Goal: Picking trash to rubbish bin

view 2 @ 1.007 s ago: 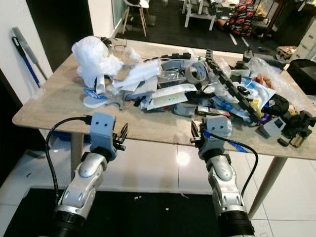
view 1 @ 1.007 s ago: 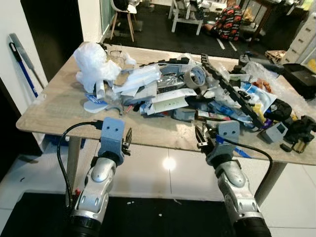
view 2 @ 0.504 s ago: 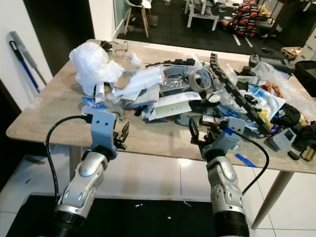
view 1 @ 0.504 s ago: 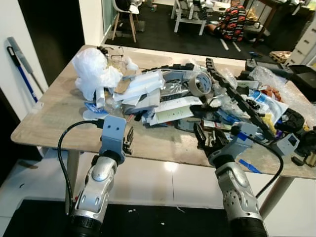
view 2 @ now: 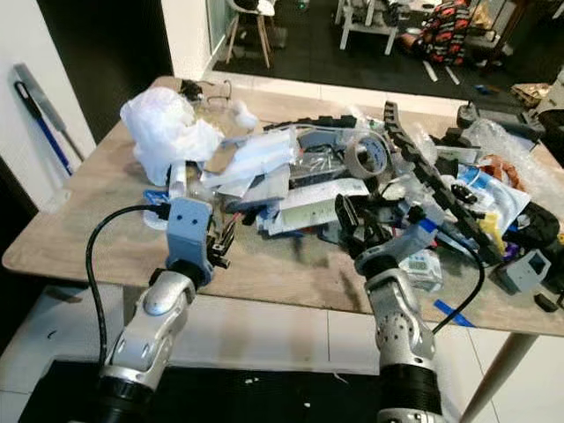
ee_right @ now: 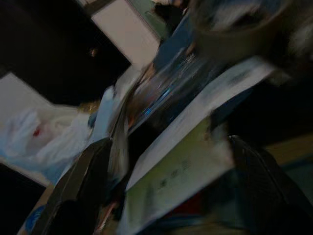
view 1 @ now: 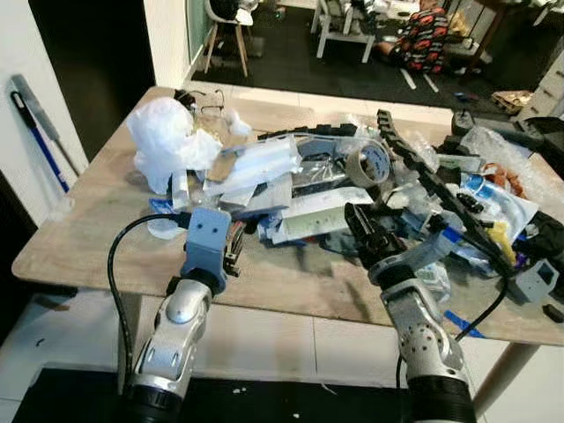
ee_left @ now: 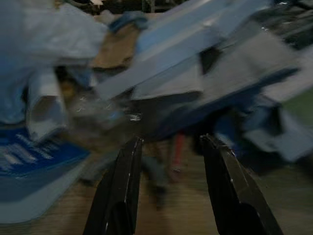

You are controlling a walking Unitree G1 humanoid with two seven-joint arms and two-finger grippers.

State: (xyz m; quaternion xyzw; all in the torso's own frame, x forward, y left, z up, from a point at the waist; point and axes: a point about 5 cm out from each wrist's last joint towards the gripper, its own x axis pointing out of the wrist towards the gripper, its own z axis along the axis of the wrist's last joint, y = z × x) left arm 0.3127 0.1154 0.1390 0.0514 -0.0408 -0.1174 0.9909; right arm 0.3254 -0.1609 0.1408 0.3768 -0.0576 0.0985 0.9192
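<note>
Across the wooden bench [view 1: 97, 207] sits one sprawling heap of trash [view 1: 352, 189], untouched as far as I can judge; no rubbish bin anywhere in my views, so I count the task as barely begun. Everything is still to lift and carry.

Largest piece: crumpled white plastic bag [view 1: 163, 141] at the far left of the heap. Beside it, a stack of white and pale-blue paper packets [view 1: 260, 163], tilted and overlapping. A long black cable chain [view 1: 427, 181] runs diagonally over the right side. A roll of tape [view 1: 370, 161] stands on edge near the middle. Flat white carton [view 1: 308, 211] with printed markings lies at the front of the heap, facing me.

Right gripper [view 2: 357, 231] is over the bench edge, reaching at that carton; its fingers stand well apart, and in the right wrist view the carton lies between them, not yet touched as far as I can tell. Left gripper [view 1: 235, 249] hovers just above the bench front, pointed at the packets; fingers parted, nothing held. Left wrist view is blurred.

Small things: spectacles [view 1: 204, 95] at the far edge, a grey box [view 1: 535, 282] at right, a strip of blue tape [view 1: 463, 319] on the bench front.

Judgement: first grasp pending; bin must be located after.
</note>
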